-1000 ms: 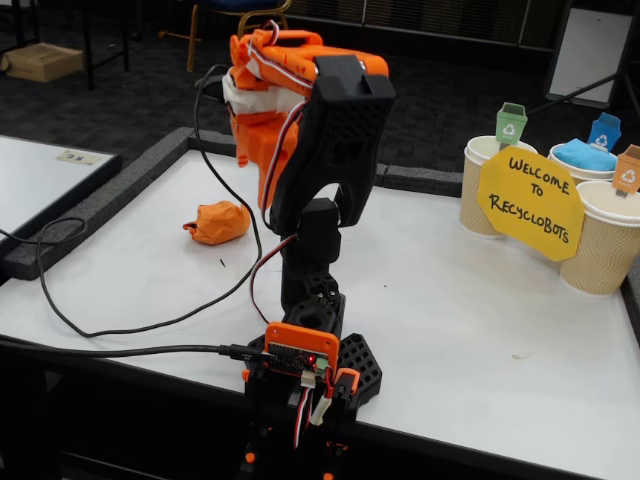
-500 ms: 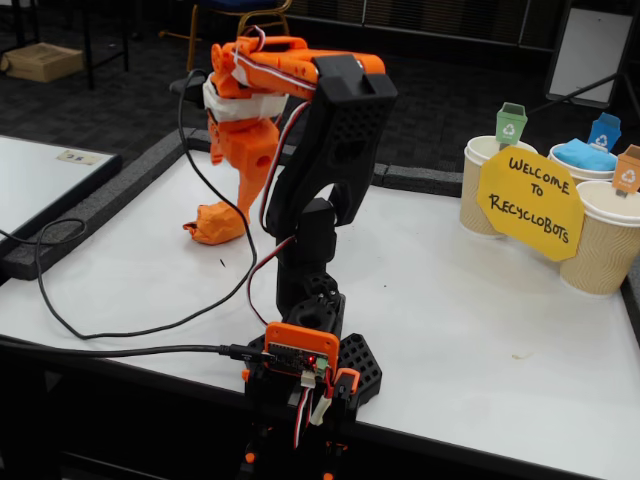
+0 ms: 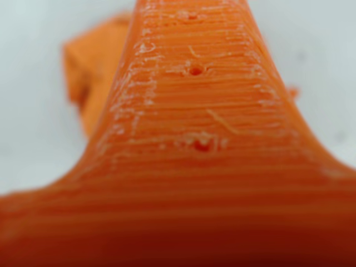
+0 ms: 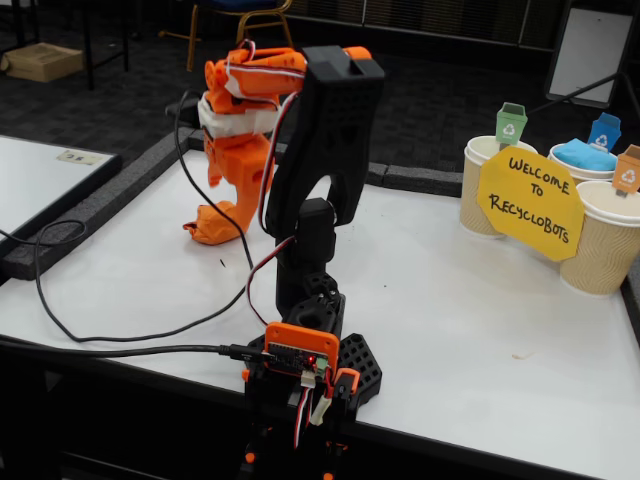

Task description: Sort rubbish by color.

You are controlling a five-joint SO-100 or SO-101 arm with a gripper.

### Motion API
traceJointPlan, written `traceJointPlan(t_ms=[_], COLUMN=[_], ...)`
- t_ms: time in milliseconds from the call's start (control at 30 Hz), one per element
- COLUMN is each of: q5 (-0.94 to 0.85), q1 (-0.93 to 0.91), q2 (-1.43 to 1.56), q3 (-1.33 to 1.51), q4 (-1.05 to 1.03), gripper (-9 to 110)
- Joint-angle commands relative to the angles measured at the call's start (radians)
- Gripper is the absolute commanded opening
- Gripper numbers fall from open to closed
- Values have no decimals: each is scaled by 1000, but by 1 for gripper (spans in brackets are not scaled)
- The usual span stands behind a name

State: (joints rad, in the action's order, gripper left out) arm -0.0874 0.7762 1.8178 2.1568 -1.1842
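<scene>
end effector: the orange end effector (image 4: 222,205) points down at the far left part of the table in the fixed view, its tip right at the orange paper wad. its fingers blend with the wad in colour, so i cannot tell if they are spread or pinching it. in the wrist view one orange printed finger (image 3: 194,139) fills nearly the whole picture, blurred.
table: a white table (image 4: 480,300) with a dark padded rim carries everything.
arm: a black and orange arm (image 4: 325,150) rises from a base clamped at the near edge of the table and bends over toward the far left, with black cables trailing across the table on the left.
sign: a yellow sign (image 4: 530,203) reading "welcome to recyclobots" leans against the cups at the right.
cups: three paper cups (image 4: 605,240) stand close together at the right edge, each with a small coloured bin-shaped tag: green, blue, orange.
orange paper wad: the orange paper wad (image 4: 208,226) lies on the table under the end effector; in the wrist view a piece of it (image 3: 89,83) shows left of the finger.
light blue paper wad: the light blue paper wad (image 4: 583,156) sits in the rear cup with the blue tag.
</scene>
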Motion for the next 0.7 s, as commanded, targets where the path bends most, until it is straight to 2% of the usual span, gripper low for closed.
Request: traceJointPlan(t_ms=[0, 233, 467, 667], q5=[-8, -8, -8, -8], q1=[14, 15, 15, 15], q2=[-17, -109, -147, -149], q3=[-121, -202, -232, -247], q4=[28, 69, 123, 121], gripper=[31, 23, 3, 0])
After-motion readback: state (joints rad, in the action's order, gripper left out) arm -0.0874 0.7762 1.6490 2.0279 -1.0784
